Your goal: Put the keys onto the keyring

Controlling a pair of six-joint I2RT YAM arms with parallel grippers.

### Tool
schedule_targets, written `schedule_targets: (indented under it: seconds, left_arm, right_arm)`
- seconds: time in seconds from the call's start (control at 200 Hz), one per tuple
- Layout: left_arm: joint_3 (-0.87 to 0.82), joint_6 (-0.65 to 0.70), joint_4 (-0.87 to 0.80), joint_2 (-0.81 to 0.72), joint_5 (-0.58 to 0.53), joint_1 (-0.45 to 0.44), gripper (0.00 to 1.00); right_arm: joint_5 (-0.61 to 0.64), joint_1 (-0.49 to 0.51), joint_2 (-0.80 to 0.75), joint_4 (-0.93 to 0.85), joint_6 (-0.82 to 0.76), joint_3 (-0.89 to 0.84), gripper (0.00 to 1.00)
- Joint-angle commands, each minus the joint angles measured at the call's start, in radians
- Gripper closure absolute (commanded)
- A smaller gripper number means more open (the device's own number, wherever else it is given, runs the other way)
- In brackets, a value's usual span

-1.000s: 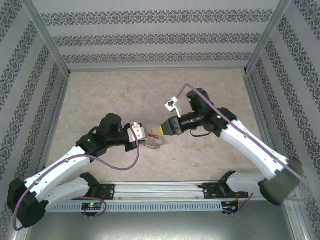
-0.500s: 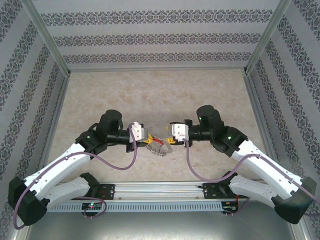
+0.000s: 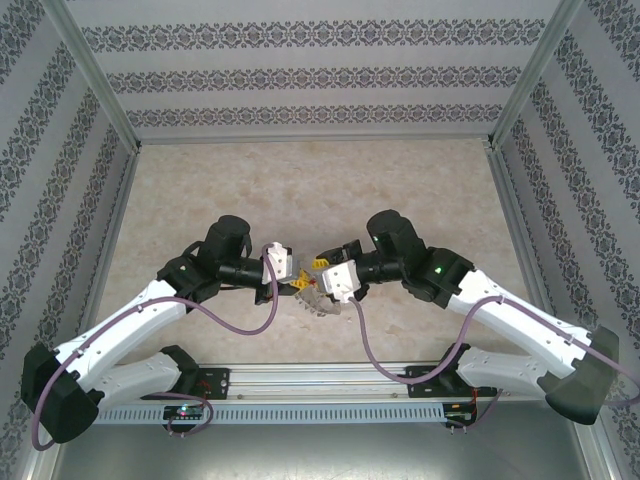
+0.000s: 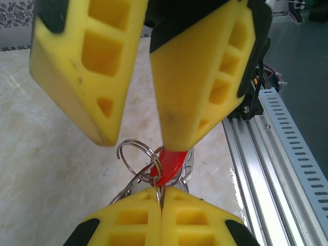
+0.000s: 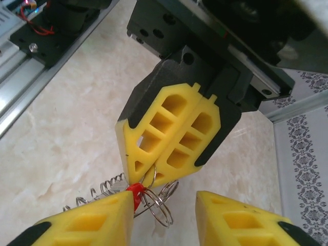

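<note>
We log left end effector (image 4: 161,218) pinching thin silvery wire keyring (image 3: 318,297) | right end effector (image 5: 164,202) spread, red-plastic-headed key (image 4: 169,163) against one finger (image 5: 97,223).

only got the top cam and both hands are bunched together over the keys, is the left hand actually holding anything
observer: yes. The left wrist view shows the left hand shut on a wire ring of the keyring.
operator: and the right hand, closed too
observer: no. In the right wrist view the right hand is open, with a wide gap between its fingers.
operator: where's the red key then
observer: the red-headed key sits among the rings, right at the tip of one of those open fingers, just below the left hand's tips.
</note>
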Motion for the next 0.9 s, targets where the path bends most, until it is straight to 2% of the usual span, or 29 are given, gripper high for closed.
schedule_targets:
  seconds: [0.0,0.105,0.325,0.559,0.724,0.894]
  left_arm:
    - [0.040,0.010,0.010,-0.002,0.051,0.007,1.00]
    - [0.041,0.013,0.009,-0.001,0.055,0.007,1.00]
    - [0.048,0.023,-0.001,0.003,0.066,0.008,1.00]
    - [0.061,0.025,-0.009,0.017,0.073,0.008,1.00]
    - [0.065,0.026,-0.019,0.011,0.073,0.007,1.00]
    - [0.062,0.035,-0.048,-0.013,0.047,0.008,1.00]
  right_arm:
    - [0.056,0.018,0.014,-0.027,-0.065,0.040,0.67]
    - [0.074,0.020,0.018,-0.053,-0.095,0.040,0.68]
    - [0.090,0.040,0.029,-0.119,-0.138,0.072,0.83]
    - [0.113,0.085,0.036,-0.118,-0.134,0.075,0.81]
    - [0.140,0.090,0.036,-0.135,-0.131,0.070,0.99]
    - [0.176,0.090,0.000,-0.123,-0.116,0.040,1.00]
